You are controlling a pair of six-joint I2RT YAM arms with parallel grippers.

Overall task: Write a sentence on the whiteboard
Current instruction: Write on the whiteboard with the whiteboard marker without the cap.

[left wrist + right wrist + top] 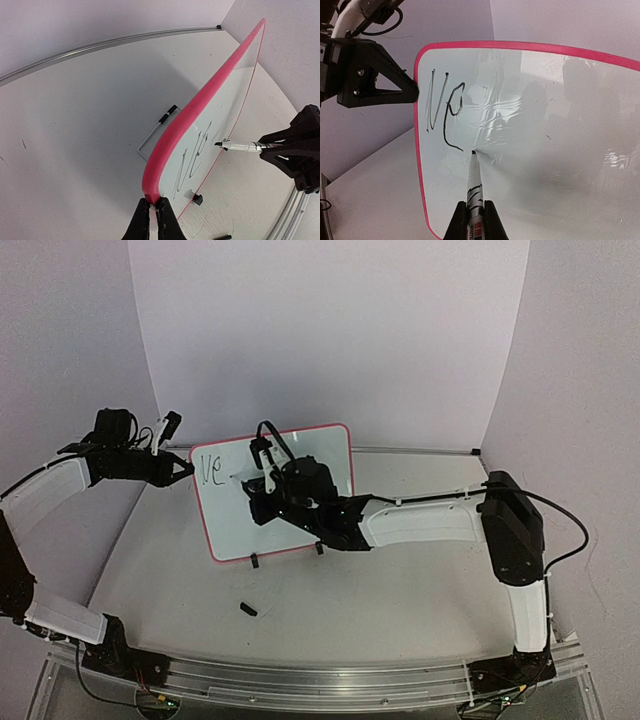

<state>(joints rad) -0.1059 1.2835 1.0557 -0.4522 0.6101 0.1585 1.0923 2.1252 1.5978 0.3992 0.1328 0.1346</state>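
The whiteboard (320,455) stands tilted on its two black feet mid-table, white with a pink-red rim. Black marker letters "Ne" (211,470) sit at its upper left; they also show in the right wrist view (445,112) and the left wrist view (192,162). My left gripper (186,469) is shut on the board's left rim (152,192). My right gripper (262,483) is shut on a white marker (474,187), whose black tip (473,153) is at the board surface just right of the "e".
A small black marker cap (247,609) lies on the table in front of the board. A wire stand (152,132) props the board from behind. A white backdrop curves behind, and an aluminium rail (320,672) runs along the near edge.
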